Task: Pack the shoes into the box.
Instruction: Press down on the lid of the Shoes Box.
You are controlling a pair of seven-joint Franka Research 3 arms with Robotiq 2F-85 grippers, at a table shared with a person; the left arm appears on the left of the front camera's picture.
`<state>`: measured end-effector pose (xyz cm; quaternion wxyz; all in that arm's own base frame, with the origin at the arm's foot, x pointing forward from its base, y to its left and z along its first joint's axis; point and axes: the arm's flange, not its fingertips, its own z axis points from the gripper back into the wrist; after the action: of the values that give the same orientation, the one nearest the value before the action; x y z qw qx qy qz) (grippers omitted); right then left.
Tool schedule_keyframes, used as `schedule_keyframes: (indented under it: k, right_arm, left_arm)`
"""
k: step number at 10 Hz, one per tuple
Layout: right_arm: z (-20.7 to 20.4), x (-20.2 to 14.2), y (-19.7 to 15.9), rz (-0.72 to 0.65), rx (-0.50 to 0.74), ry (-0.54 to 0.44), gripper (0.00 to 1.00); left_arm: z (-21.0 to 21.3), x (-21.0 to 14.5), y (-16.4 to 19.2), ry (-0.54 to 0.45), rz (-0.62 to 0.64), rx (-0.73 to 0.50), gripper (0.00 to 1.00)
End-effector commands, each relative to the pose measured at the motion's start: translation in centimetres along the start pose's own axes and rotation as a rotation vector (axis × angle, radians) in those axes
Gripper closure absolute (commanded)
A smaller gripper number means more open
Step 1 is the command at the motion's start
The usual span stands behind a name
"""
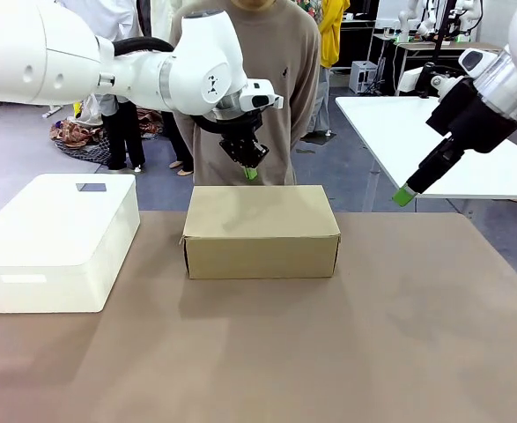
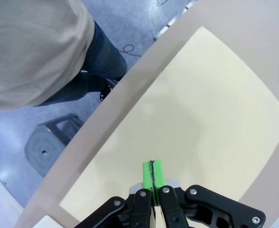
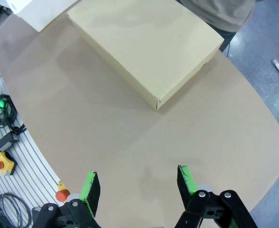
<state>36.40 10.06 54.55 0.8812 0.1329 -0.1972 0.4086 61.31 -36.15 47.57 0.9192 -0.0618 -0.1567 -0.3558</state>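
The tan cardboard box (image 1: 262, 231) sits closed in the middle of the table, its lid flat; it also lies below in the left wrist view (image 2: 196, 118) and ahead in the right wrist view (image 3: 146, 45). Shoes are visible in the background. My left gripper (image 1: 250, 171) hovers just above the box's far edge, its green pads (image 2: 153, 175) pressed together with nothing between them. Up at the table's right side, well clear of the box, my right gripper (image 1: 404, 196) hangs open and empty, its fingers (image 3: 184, 180) spread wide.
A larger white plastic box (image 1: 55, 240) stands at the table's left. A person in a tan sweater (image 1: 258, 79) stands behind the far edge. The brown table (image 1: 328, 352) stretches bare in front. A second white table (image 1: 443, 141) lies at the back right.
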Motion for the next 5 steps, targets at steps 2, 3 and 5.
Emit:
schedule_keyframes:
  k: [2, 3, 5]
  right_arm:
    - [0.04, 0.03, 0.01, -0.001, -0.011, 0.005, 0.14]
    - [0.04, 0.03, 0.01, -0.001, -0.011, 0.005, 0.14]
    - [0.04, 0.03, 0.01, -0.001, -0.011, 0.005, 0.14]
  left_arm:
    - [-0.77, 0.15, 0.32, -0.004, 0.004, -0.001, 1.0]
    - [-0.77, 0.15, 0.32, -0.004, 0.004, -0.001, 1.0]
    - [-0.77, 0.15, 0.32, -0.004, 0.004, -0.001, 1.0]
